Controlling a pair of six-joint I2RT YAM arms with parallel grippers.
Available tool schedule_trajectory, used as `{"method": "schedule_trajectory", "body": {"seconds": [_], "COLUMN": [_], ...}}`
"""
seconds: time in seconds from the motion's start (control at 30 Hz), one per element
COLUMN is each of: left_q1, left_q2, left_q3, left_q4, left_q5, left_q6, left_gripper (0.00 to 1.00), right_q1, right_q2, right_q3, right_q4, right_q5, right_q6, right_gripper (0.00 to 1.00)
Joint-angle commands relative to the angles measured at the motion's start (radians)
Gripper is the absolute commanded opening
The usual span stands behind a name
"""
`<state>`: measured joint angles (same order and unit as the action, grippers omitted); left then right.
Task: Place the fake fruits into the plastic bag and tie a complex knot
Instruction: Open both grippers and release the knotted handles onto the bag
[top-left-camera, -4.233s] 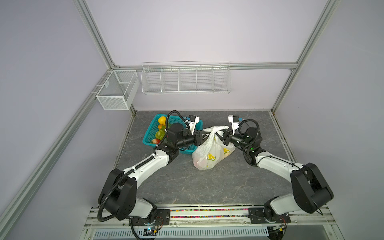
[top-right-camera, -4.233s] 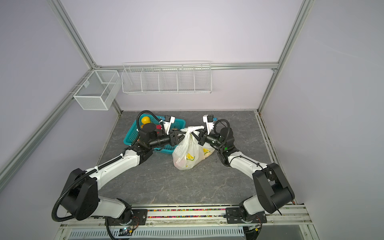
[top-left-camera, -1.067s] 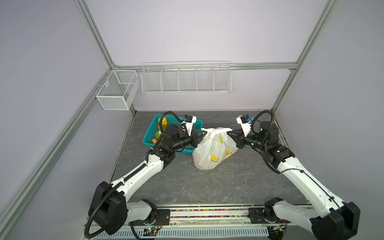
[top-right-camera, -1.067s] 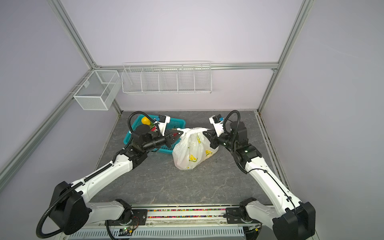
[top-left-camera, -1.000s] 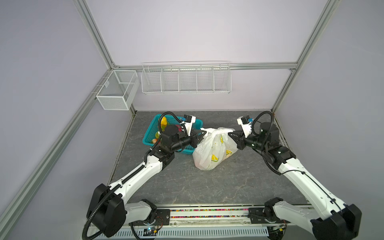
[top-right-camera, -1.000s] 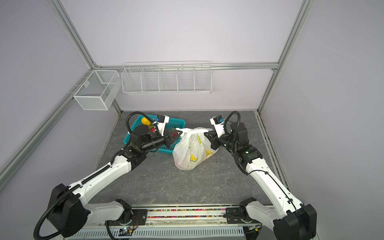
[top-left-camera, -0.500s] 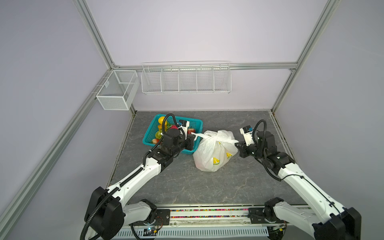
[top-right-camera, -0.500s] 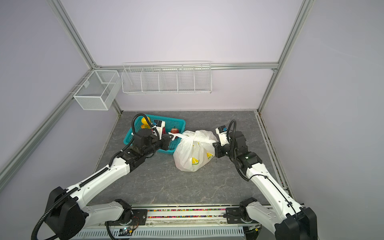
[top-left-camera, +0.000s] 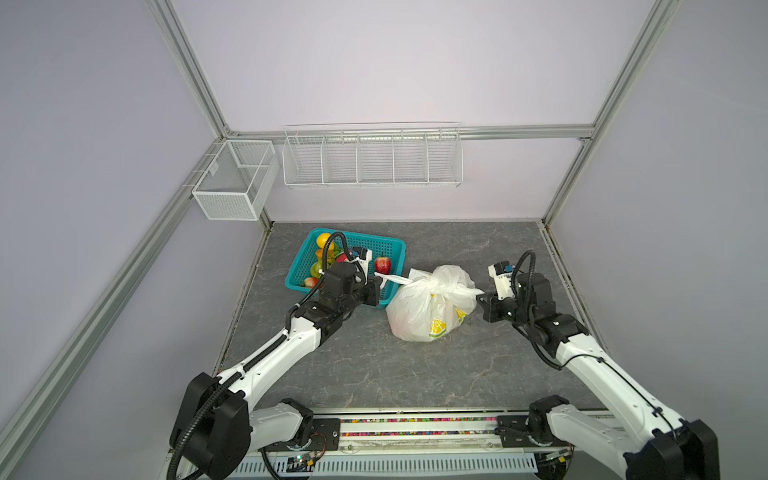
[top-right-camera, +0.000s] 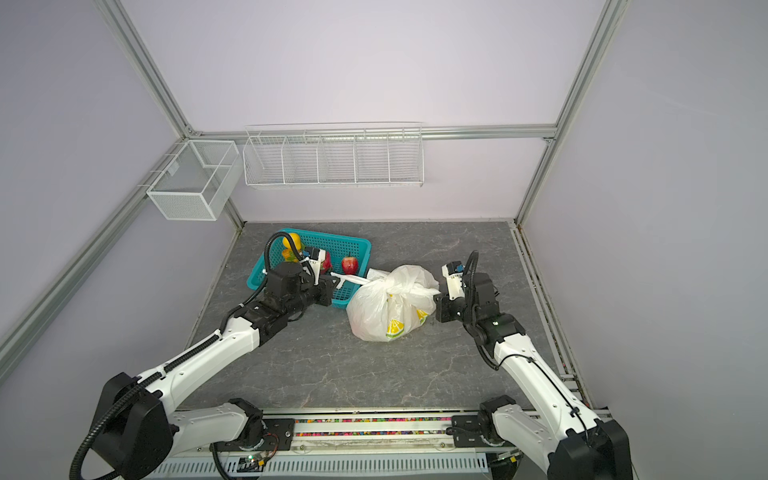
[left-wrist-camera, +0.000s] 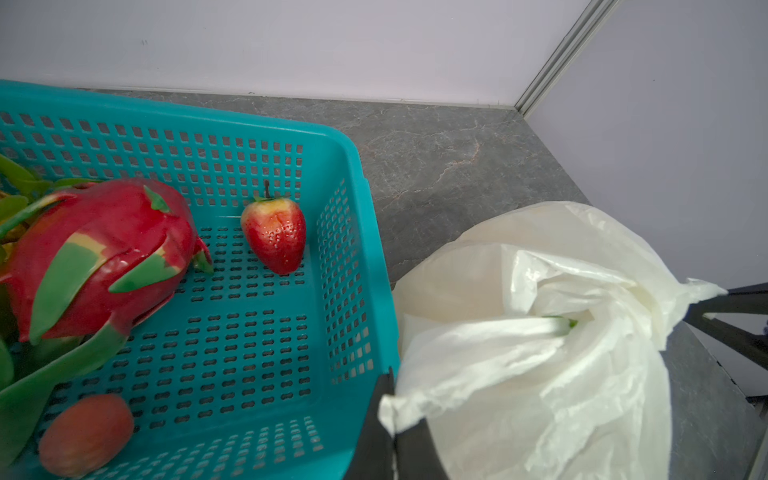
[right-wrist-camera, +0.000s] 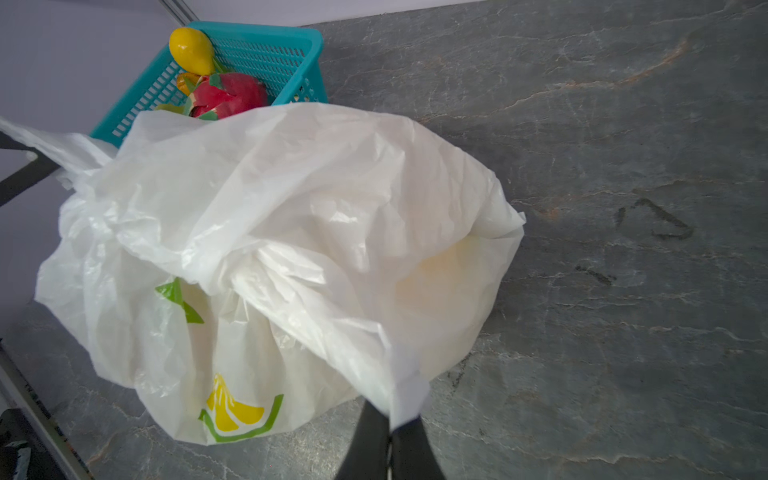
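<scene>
The plastic bag (top-left-camera: 428, 316) (top-right-camera: 384, 311) stands filled on the grey table, yellow lemon slices printed on it. Its top is gathered into a knot (top-left-camera: 432, 284) (top-right-camera: 388, 286), with one strap tail running out to each side. My left gripper (top-left-camera: 380, 284) (left-wrist-camera: 392, 415) is shut on the left tail beside the teal basket (top-left-camera: 392, 249). On the bag's right, my right gripper (top-left-camera: 482, 297) (right-wrist-camera: 390, 419) is shut on the other tail. More fake fruits lie in the basket: a strawberry (left-wrist-camera: 274, 235), a dragon fruit (left-wrist-camera: 95, 257) and a yellow piece (right-wrist-camera: 191, 50).
The basket wall (left-wrist-camera: 349, 249) stands right next to my left fingers. A white wire shelf (top-left-camera: 372, 158) hangs on the back wall and a mesh box (top-left-camera: 232, 183) on the left wall. The arms' base rail (top-left-camera: 415, 432) runs along the table's front edge.
Both grippers have come down and drawn further apart, each still shut on its strap tail. The bag's top has pulled tighter and the bag has settled lower on the table.
</scene>
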<state>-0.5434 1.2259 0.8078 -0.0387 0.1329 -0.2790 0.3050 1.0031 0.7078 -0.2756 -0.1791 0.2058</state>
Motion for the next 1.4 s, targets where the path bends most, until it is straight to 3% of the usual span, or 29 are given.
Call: {"method": "schedule_trajectory", "body": {"seconds": [0.0, 0.13, 0.33, 0.57, 0.67, 0.73, 0.87, 1.07, 1.1, 1.2, 1.37], "left_q1": [0.014, 0.023, 0.023, 0.022, 0.022, 0.023, 0.022, 0.022, 0.022, 0.022, 0.022], "left_q2": [-0.045, 0.024, 0.047, 0.001, -0.011, 0.022, 0.074, 0.020, 0.006, -0.030, -0.103], "left_q3": [0.006, -0.036, -0.046, -0.002, -0.023, -0.042, -0.041, -0.050, -0.061, -0.057, -0.040], "left_q4": [0.010, -0.020, 0.007, -0.025, -0.029, -0.023, 0.009, 0.060, 0.084, 0.071, 0.004], "left_q5": [-0.054, -0.168, -0.143, -0.108, -0.190, -0.232, -0.120, -0.034, -0.014, 0.006, -0.180], "left_q6": [-0.020, -0.066, -0.054, -0.020, -0.023, -0.015, -0.030, 0.017, 0.030, 0.057, 0.065], "left_gripper": [0.00, 0.00, 0.00, 0.00, 0.00, 0.00, 0.00, 0.00, 0.00, 0.23, 0.36], "right_q1": [-0.032, -0.136, -0.153, -0.153, -0.166, -0.221, -0.253, -0.237, -0.226, -0.196, -0.165], "right_q2": [-0.042, -0.026, -0.008, -0.047, -0.068, -0.044, 0.017, -0.047, -0.056, -0.082, -0.143], "right_q3": [0.037, -0.038, -0.092, -0.033, -0.042, -0.089, -0.113, -0.084, -0.074, -0.031, 0.052], "right_q4": [-0.091, -0.070, -0.020, -0.057, -0.069, -0.022, 0.023, 0.047, 0.046, 0.014, -0.042], "right_q5": [0.150, 0.130, 0.154, 0.151, 0.202, 0.121, 0.040, -0.019, -0.034, -0.032, 0.070], "right_q6": [-0.018, 0.037, 0.063, 0.044, 0.029, 0.066, 0.105, 0.074, 0.059, 0.012, -0.047], "right_gripper": [0.06, 0.06, 0.06, 0.06, 0.06, 0.06, 0.06, 0.06, 0.12, 0.42, 0.70]}}
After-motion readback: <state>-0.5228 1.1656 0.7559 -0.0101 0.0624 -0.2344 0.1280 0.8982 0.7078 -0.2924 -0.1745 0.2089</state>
